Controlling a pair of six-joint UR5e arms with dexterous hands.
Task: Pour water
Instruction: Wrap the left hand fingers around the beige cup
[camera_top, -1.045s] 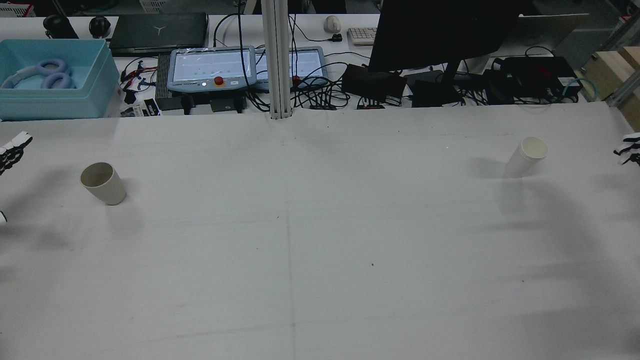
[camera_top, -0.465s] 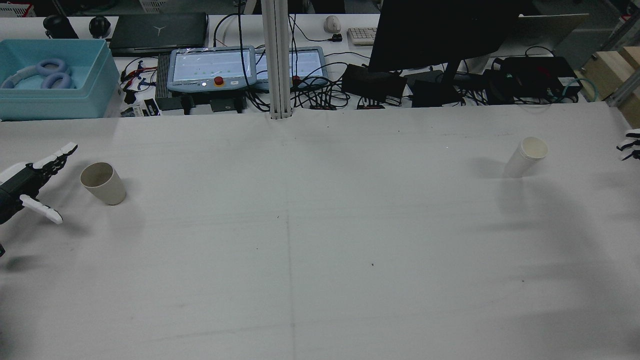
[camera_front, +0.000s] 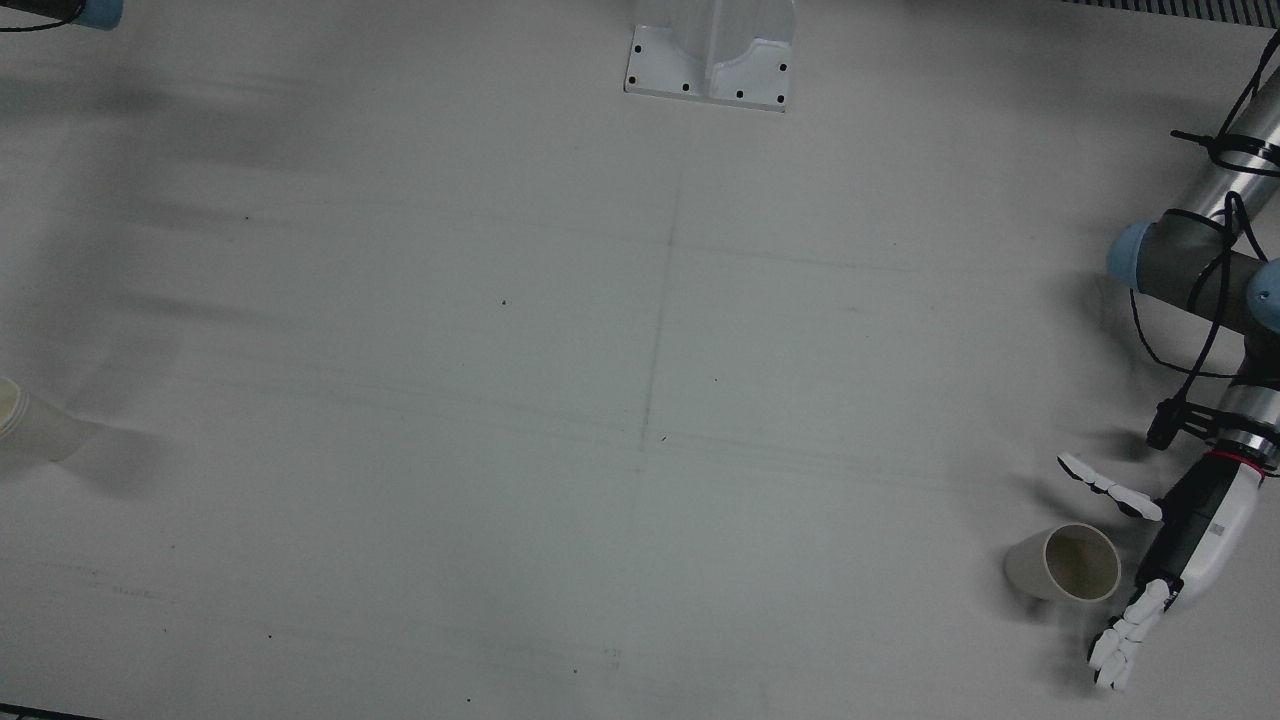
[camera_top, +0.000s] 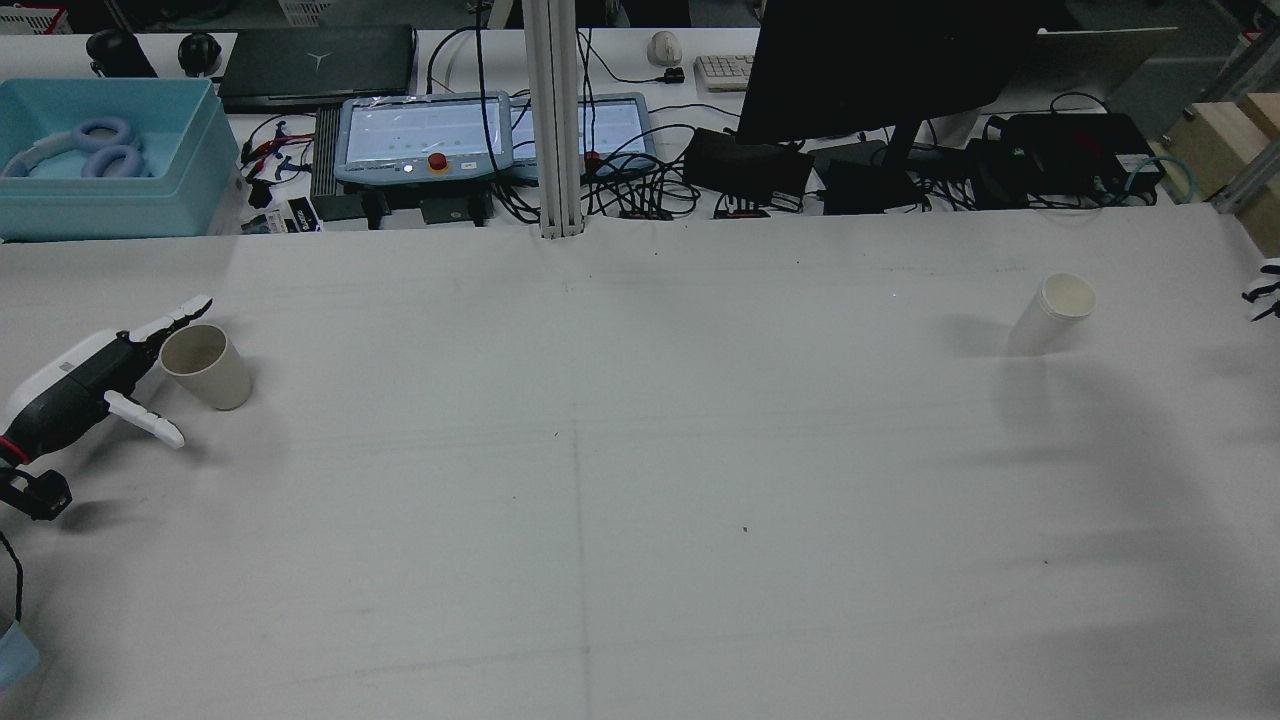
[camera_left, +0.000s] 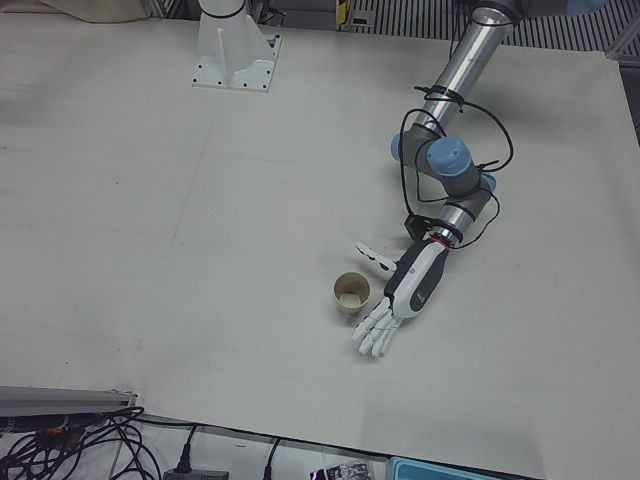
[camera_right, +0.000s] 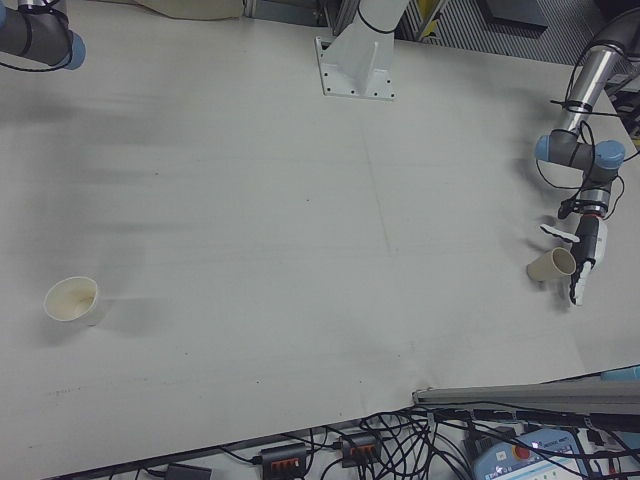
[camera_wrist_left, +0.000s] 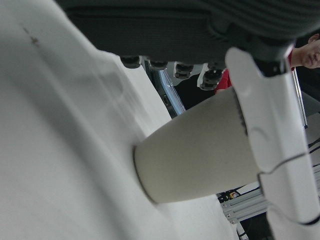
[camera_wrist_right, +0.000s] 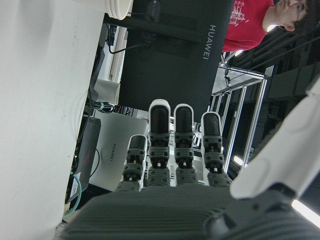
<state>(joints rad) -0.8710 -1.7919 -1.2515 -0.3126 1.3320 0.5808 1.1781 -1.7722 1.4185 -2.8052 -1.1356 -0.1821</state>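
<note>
left hand (camera_left: 397, 298) is spreading wide around tan cup (camera_left: 351, 294) near table (camera_left: 150, 250) edge, not gripping. right hand (camera_wrist_right: 172, 165) is splaying open, empty; "huawei" monitor (camera_wrist_right: 175, 45) behind.

White cloth-covered table (camera_top: 640, 500) fills most of the rear view, a faint seam line running front to back down its middle. Soft shadows lie across the cloth near its right edge. Aluminium post (camera_top: 553, 120) stands at the far edge, centre. Behind that edge, a cluttered desk: light blue bin (camera_top: 105, 160) holding headphones (camera_top: 95, 148) at the far left corner, two teach pendants (camera_top: 420, 135) with a red stop button, closed laptop (camera_top: 318, 62), tangled black cables (camera_top: 640, 180), dark monitor (camera_top: 890, 65), keyboard (camera_top: 725, 70), mouse (camera_top: 663, 46). Wooden blocks (camera_top: 1235, 135) at the far right corner. Right hand view shows a person in a red shirt (camera_wrist_right: 250, 25) behind the monitor.
</note>
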